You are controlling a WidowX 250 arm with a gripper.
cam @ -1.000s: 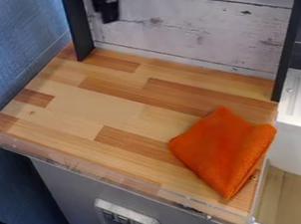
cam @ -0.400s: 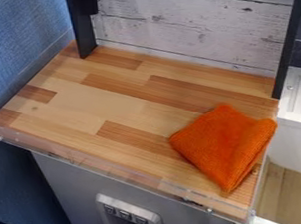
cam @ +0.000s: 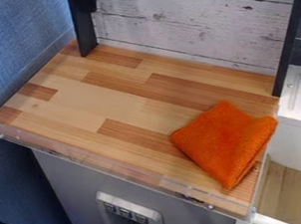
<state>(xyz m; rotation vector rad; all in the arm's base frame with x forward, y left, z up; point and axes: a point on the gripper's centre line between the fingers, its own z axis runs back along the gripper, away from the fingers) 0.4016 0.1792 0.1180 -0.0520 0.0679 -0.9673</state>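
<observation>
Gripper (cam: 86, 2) cropped by the top edge; orange cloth (cam: 224, 144), underside hidden.

The cloth (cam: 226, 144) is laid on the worktop (cam: 105, 101), near its front right corner; a wall (cam: 12, 42) is set left, a panel (cam: 191, 25) behind.

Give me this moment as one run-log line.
arm: upper left, by black post | orange cloth: folded, right end of wooden counter | contact: arm clear of cloth
</observation>
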